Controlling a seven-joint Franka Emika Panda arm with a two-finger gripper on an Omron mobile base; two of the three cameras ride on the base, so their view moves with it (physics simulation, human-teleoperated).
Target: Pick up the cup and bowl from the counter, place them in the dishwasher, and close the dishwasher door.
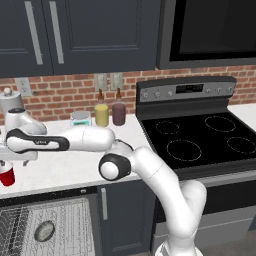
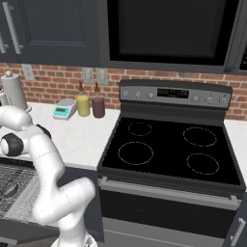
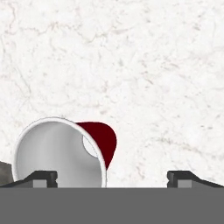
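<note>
Cup (image 1: 7, 176): bright red outside, white inside w/ white rim, seen from above in hand view (image 3: 65, 153). Counter (image 1: 55, 167): white, faint grey marbling. Bowl (image 1: 44, 231): grey metallic, seen on grey-white wire rack (image 1: 65, 225) of dishwasher (image 1: 50, 197), black strip noted along its top. Cabinets (image 1: 120, 215) below counter: dark navy, silver handle. Upper cabinets (image 1: 90, 30): dark navy, silver bars. Backsplash (image 2: 53, 79): red-brown brick, pale mortar lines. Jars: one yellow (image 1: 101, 115), one maroon (image 1: 119, 114). Scale (image 2: 64, 109): white body, teal face. Stovetop (image 2: 169, 149): black, thin pale burner rings. Arm (image 1: 150, 175): white, dark joints. Finger tips (image 3: 43, 178): dark.
</note>
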